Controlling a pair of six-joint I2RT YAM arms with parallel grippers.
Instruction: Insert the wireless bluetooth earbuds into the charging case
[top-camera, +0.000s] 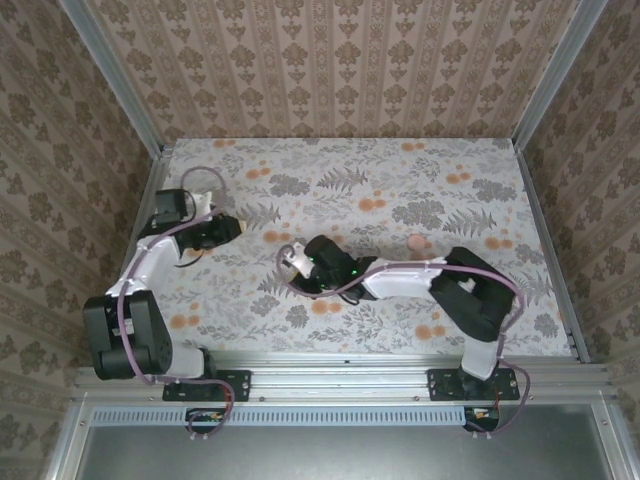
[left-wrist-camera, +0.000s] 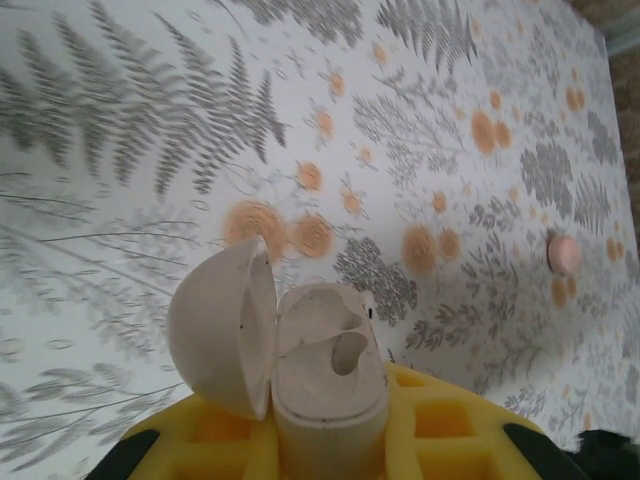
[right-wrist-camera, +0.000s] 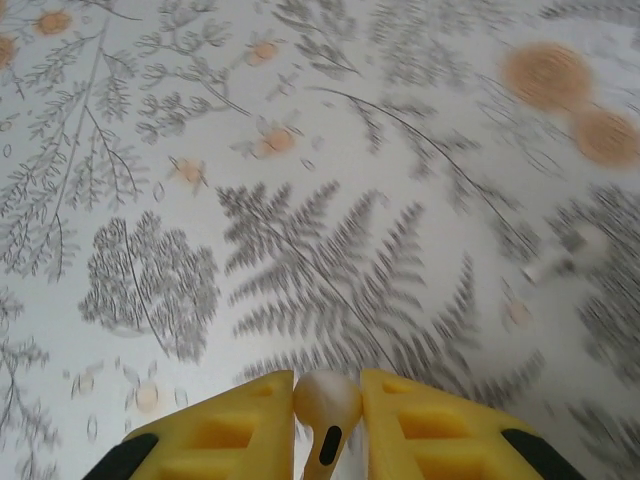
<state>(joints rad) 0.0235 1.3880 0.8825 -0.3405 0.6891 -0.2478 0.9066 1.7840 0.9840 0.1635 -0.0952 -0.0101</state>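
The white charging case (left-wrist-camera: 330, 385) stands upright with its lid (left-wrist-camera: 220, 330) swung open to the left, showing its hollow sockets. My left gripper (left-wrist-camera: 330, 430) is shut on the case's body with yellow fingers (left-wrist-camera: 450, 420). In the top view this gripper (top-camera: 222, 230) is at the table's left. My right gripper (right-wrist-camera: 327, 385) is shut on a white earbud (right-wrist-camera: 325, 400), stem pointing back toward the wrist, held above the flowered cloth. In the top view the right gripper (top-camera: 298, 262) is near the table's middle, to the right of the case and apart from it.
A small pink round thing (top-camera: 415, 242) lies on the cloth right of centre, also in the left wrist view (left-wrist-camera: 563, 253). A small white blurred piece (right-wrist-camera: 560, 262) lies on the cloth ahead and right of the right gripper. Patterned walls enclose the table.
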